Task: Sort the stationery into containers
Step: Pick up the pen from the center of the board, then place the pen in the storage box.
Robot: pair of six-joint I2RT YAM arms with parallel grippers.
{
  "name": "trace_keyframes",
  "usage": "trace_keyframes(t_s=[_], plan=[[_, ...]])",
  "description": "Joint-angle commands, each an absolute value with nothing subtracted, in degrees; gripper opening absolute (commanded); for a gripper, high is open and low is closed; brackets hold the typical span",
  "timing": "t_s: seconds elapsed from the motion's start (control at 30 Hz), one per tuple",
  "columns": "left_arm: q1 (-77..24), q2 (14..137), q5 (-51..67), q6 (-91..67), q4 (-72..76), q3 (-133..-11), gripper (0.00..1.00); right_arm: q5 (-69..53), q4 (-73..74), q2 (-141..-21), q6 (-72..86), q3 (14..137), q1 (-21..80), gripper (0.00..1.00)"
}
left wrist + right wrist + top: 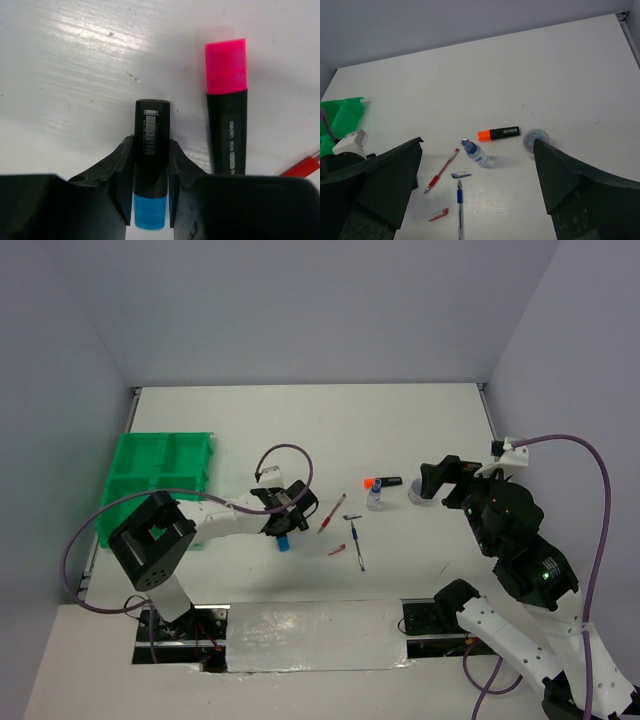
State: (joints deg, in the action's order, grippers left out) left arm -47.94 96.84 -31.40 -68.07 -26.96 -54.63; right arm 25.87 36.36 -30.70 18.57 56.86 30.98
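Sitting in left claw — blue highlighter, pinched

The left claw hides part of the pink highlighter.

Left arm: reaching low toward its right.
Left claw: pinching the blue highlighter by its sides.
Right claw: spread wide, raised.

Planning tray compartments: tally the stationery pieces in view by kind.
Highlighters: 3 - blue highlighter, pink highlighter, orange highlighter
Pens: 2 - red pen, blue pen
Loose caps: 2 - red cap, blue cap
Bottle: 1
Roll: 1
Total: 9
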Motion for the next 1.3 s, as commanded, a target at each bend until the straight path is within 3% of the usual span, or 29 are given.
trace_keyframes(t_s=[0.0,0.03,0.07,0.2,0.4,0.57,0.7,0.93,1.07,1.27], plan=[[-46.85,94.59,-29.88,-68.99,-27.95,-50.19,0.28,25.14,33.84,-30.76,18.02,57.39,31.38,1.00],[-46.67,93.79,-29.88,-69.17,-28.12,-48.71,0.10,25.05,33.84,-30.67,18.02,57.31,31.38,1.00],[-45.89,92.91,-29.80,-69.00,-28.30,-48.08,0.00,24.96,33.75,-30.50,17.93,57.30,31.38,1.00],[-44.30,84.31,-30.58,-65.32,-30.13,-47.11,0.00,24.44,33.66,-30.59,18.02,57.57,31.38,1.00],[-40.36,72.62,-39.54,-56.88,-38.31,-57.11,0.00,23.47,33.58,-30.76,18.19,58.01,31.38,1.00],[-23.52,69.79,-33.68,-41.95,-33.42,-64.25,0.00,22.06,31.65,-30.85,18.02,58.19,31.38,1.00],[-13.29,73.81,-27.51,-25.35,-24.79,-68.36,0.00,20.83,28.92,-30.94,18.10,56.26,31.38,1.00],[2.34,88.48,-21.54,-14.95,-21.63,-85.24,0.00,16.62,26.90,-33.48,18.19,55.72,31.38,1.00],[6.94,92.63,-20.38,-6.17,-15.66,-86.57,0.00,15.04,25.23,-32.43,18.19,54.14,31.38,1.00],[13.00,94.92,-13.28,1.84,-1.51,-77.37,0.00,9.24,22.85,-29.62,19.86,51.86,31.38,1.00]])
